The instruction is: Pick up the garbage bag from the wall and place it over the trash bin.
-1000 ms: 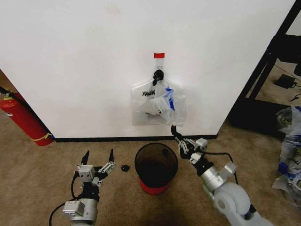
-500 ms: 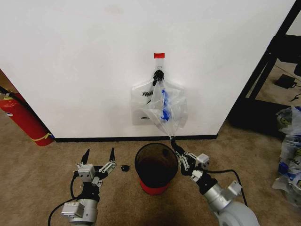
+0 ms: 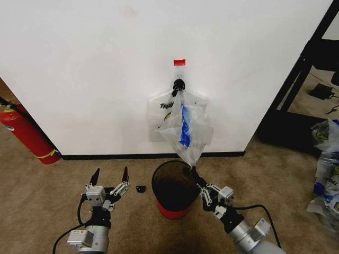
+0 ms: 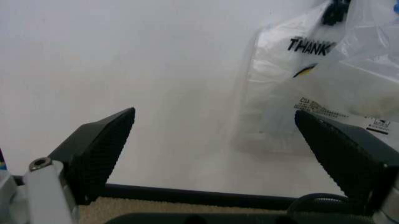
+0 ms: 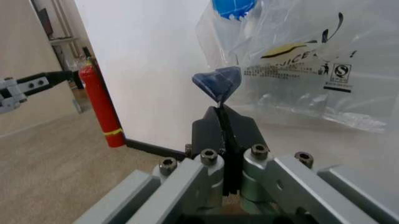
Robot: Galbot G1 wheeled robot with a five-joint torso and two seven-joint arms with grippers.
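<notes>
The translucent garbage bag [image 3: 183, 127] with black "THANK" print hangs from a small black hook [image 3: 179, 83] on the white wall [image 3: 95, 69], under a red tape strip. My right gripper [image 3: 194, 170] is shut on the bag's blue-edged lower corner [image 5: 218, 81] and holds it stretched down and outward, just above the rim of the black trash bin [image 3: 175, 186]. The bag also shows in the left wrist view [image 4: 311, 79]. My left gripper [image 3: 110, 174] stands open well above the floor to the left of the bin, nothing between its fingers [image 4: 93, 144].
A red fire extinguisher [image 3: 24, 132] leans at the wall's left end. A small dark object [image 3: 141, 188] lies on the carpet between the left gripper and the bin. A black rack [image 3: 307, 79] and stuffed clear bags [image 3: 326, 164] stand at the right.
My right gripper has drawn back and down toward the bin with the bag's corner, stretching the bag out from the wall. The left arm has stayed in place.
</notes>
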